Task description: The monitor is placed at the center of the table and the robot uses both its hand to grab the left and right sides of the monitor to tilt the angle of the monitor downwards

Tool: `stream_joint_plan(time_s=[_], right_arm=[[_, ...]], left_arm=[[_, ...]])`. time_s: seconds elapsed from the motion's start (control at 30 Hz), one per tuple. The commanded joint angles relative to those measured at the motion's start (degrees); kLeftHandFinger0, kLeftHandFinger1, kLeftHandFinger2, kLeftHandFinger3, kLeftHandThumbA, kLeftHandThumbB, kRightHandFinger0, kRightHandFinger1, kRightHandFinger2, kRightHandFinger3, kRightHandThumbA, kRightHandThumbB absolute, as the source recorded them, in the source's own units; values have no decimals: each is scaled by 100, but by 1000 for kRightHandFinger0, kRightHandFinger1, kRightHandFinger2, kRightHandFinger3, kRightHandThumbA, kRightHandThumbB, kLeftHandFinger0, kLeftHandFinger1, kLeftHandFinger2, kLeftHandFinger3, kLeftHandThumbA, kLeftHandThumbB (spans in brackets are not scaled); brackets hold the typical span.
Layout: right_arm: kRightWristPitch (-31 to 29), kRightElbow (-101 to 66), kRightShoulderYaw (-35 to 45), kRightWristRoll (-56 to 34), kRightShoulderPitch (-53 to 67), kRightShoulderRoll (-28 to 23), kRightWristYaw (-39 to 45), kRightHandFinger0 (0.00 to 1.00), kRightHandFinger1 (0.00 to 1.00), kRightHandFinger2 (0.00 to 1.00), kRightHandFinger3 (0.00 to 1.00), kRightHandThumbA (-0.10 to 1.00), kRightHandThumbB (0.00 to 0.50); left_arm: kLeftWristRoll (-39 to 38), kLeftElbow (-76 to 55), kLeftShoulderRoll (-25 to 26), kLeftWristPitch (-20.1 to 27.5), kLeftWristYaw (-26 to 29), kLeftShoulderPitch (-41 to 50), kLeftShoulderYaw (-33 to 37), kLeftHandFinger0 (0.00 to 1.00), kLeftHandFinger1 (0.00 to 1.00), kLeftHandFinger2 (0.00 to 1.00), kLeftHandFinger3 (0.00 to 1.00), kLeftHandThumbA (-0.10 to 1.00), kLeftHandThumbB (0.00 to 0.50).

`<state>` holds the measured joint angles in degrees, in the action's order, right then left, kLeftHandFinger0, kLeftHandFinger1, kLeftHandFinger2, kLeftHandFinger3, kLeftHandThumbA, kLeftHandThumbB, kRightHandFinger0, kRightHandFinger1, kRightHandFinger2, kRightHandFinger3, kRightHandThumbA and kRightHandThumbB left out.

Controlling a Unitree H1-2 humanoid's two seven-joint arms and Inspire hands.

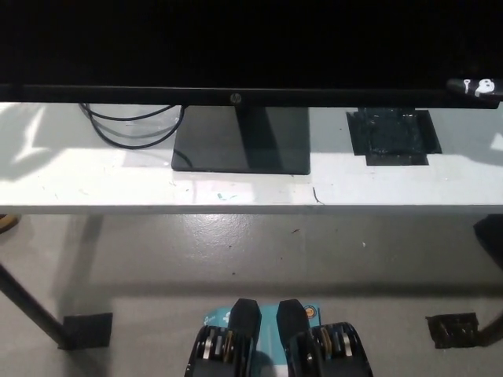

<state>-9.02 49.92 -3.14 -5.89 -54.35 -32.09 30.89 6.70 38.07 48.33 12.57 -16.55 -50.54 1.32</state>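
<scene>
Across the top of the head view the monitor (pixel 236 47) is spread, its dark screen filling the upper part of the picture and its lower bezel, marked with a small logo, running almost from edge to edge. It is carried on a dark neck and a flat rectangular base (pixel 242 140) set near the middle of the white bench (pixel 102 184). At the far right end of the bezel a small part of the right hand (pixel 475 86) is seen, black with pale marks, touching or just beside the monitor's right edge; whether its fingers are closed on the edge cannot be told. The left hand is not seen in the picture, so nothing can be said of its hold. Behind the base, to the robot's left, a loop of black cable (pixel 130 126) is laid on the bench, and to the right a patch of black tape (pixel 393 137) is stuck to the surface. Below the bench the grey floor (pixel 236 251) is seen. The tilting step is judged to be in hand. For it to go well, both sides should be held at matching height and the tilt made evenly and slowly, so that the screen is not twisted and the base is not dragged towards the cable or lifted off the bench
</scene>
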Motion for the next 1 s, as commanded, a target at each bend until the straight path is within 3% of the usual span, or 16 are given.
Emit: stream_joint_plan(time_s=[0.0,0.1,0.13,0.23,0.27,0.3,0.47,0.53,0.6,0.7,0.77,0.97], right_arm=[[246,-489,-3,49,-689,-155,206,1000,1000,1000,1000,536,500],[121,-445,-186,443,-876,-239,70,1000,1000,1000,1000,583,490],[129,-382,-264,568,-963,-253,43,1000,1000,1000,1000,570,486],[124,-321,-301,604,-1032,-247,19,1000,1000,1000,1000,565,486],[39,-208,-395,757,-1164,-215,-53,1000,1000,1000,1000,539,499],[13,-204,-463,874,-1206,-203,-107,1000,1000,1000,1000,523,500],[-140,-70,-645,1163,-1308,-198,-189,1000,1000,1000,1000,535,500],[-273,329,-1043,1738,-1594,-142,-430,1000,1000,1000,1000,496,495],[-359,450,-1213,1966,-1708,-102,-592,1000,1000,1000,1000,429,481],[-421,550,-1282,2001,-1768,-90,-647,1000,1000,1000,1000,426,480],[-607,1079,-1964,2980,-2120,82,-1662,1000,1000,1000,1000,425,500],[-878,1899,-2816,3670,-2501,288,-2905,1000,1000,1000,1000,451,500]], left_arm=[[102,187,26,407,-224,-534,147,1000,1000,1000,1000,955,500],[455,355,41,389,-234,-741,413,1000,1000,1000,1000,973,500],[733,491,77,657,-78,-828,580,1000,1000,1000,1000,983,491],[835,628,104,681,-27,-936,710,1000,1000,1000,1000,987,495],[833,894,96,783,-136,-1067,805,1000,1000,1000,1000,918,477],[950,876,106,786,-87,-1068,890,1000,1000,1000,1000,904,497],[1171,1079,119,1076,10,-1168,1159,1000,1000,1000,1000,903,477],[2251,1288,190,1271,409,-1406,1854,1000,1000,1000,1000,947,427],[2471,1526,189,1410,607,-1541,2111,1000,1000,1000,1000,921,434],[2479,1633,210,1436,740,-1620,2318,1000,1000,1000,1000,924,433],[3431,2180,129,1436,1415,-2051,3074,1000,1000,1000,1000,964,430],[4081,2745,-102,1256,2138,-2548,3933,1000,1000,1000,1000,877,417]])
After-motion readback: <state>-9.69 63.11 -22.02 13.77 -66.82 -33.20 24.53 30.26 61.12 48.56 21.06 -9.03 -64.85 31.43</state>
